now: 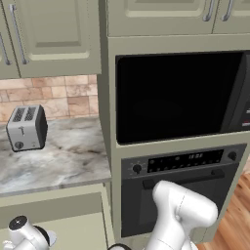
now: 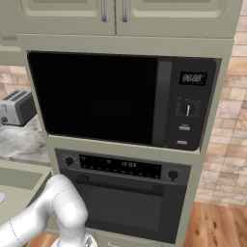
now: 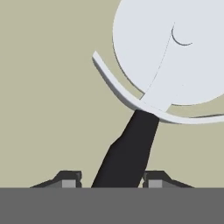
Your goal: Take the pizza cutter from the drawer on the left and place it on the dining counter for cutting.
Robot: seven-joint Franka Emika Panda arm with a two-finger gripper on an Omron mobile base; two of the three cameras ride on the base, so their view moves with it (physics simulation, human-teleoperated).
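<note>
A: Hand view: where does the pizza cutter (image 3: pixel 144 100) lie?

B: It lies on the flat olive-beige floor of the drawer (image 3: pixel 48 109). Its black handle runs down toward the gripper (image 3: pixel 113 179), and its pale round wheel sits at the far end, with a thin curved guard crossing just below the wheel.

A: How do the fingers (image 3: pixel 70 178) stand?

B: The 2 dark tips sit on either side of the handle's near end, partly open. A narrow gap shows between each tip and the handle, so no firm hold can be read; whether they touch it cannot be told.

A: Left base view: what surrounds the drawer?

B: The robot arm (image 1: pixel 183 210) bends down in front of the oven (image 1: pixel 180 190), which stands to the right of the drawer (image 1: pixel 53 219). Above the drawer lies a marble tabletop (image 1: pixel 63 161) carrying a silver toaster (image 1: pixel 27 128). A microwave (image 1: pixel 180 97) sits above the oven.

A: Right base view: what matches?

B: The same microwave (image 2: pixel 120 99) and oven (image 2: pixel 125 193) face the camera, the toaster (image 2: pixel 17 107) stands to their left, and the arm (image 2: pixel 53 212) drops low before the oven.
</note>
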